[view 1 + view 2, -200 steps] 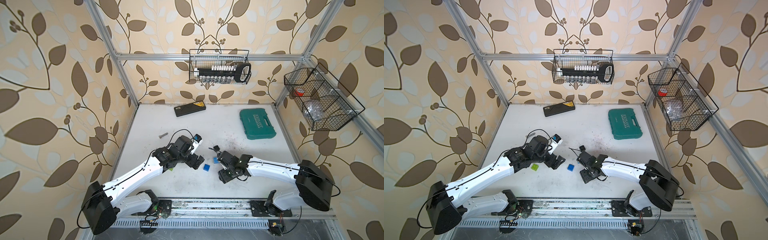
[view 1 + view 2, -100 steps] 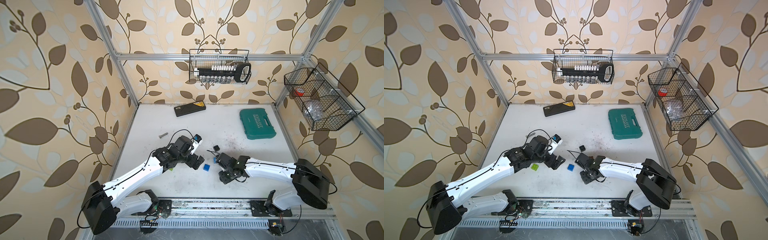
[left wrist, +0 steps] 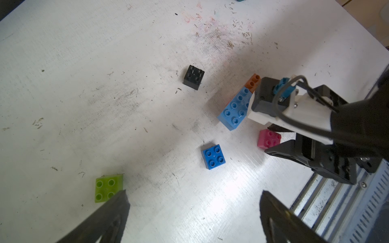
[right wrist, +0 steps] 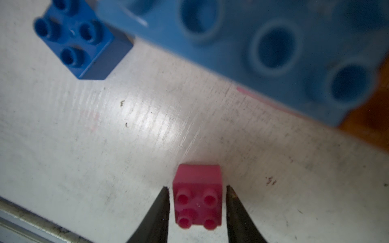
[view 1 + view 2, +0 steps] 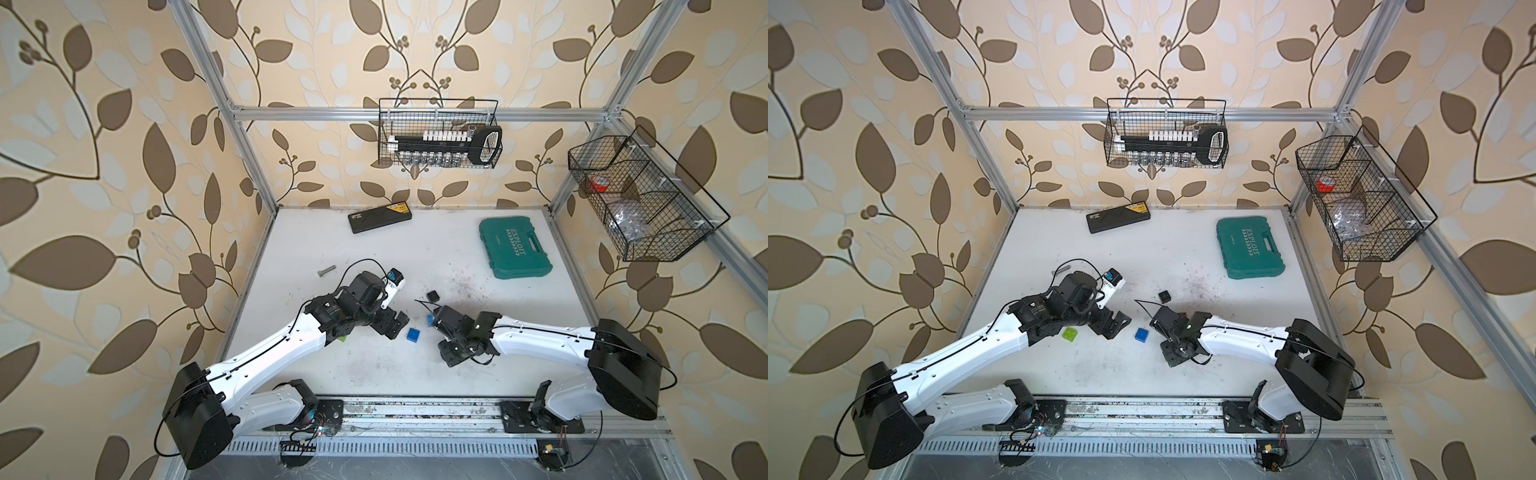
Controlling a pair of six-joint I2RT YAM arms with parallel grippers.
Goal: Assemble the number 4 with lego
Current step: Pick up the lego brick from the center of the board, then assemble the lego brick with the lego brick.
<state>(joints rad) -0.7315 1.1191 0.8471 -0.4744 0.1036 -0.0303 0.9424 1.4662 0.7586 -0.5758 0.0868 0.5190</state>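
the bricks lie on the white table (image 5: 415,249), near its front, between the two arms. most of them lie loose and apart.

the right gripper (image 4: 197,187) is down at the table with a pink brick (image 4: 197,202) between its jaws. the jaws are narrow and stand close on both sides of the brick. a thin strip of table shows on each side, so they are not pinching it. the pink brick sits flat with its bumps up.

the left gripper (image 3: 193,191) hangs over the table with its jaws spread wide and nothing between them. a lime green brick (image 3: 108,187) lies just beside one jaw. a dark blue brick (image 3: 213,156) lies alone between the two grippers, bumps up, touching nothing. a black brick (image 3: 193,76) sits farther back, well apart from the others.

a long light blue brick (image 3: 235,109) lies near the right gripper. an orange brick (image 3: 253,81) touches one end of it. a little pink shows under the light blue brick, but i cannot tell what it is. the right arm hides part of this brick.

far back on the table lie a teal case (image 5: 515,249) and a flat black box (image 5: 380,217). a bolt (image 5: 326,272) lies alone behind the left arm.
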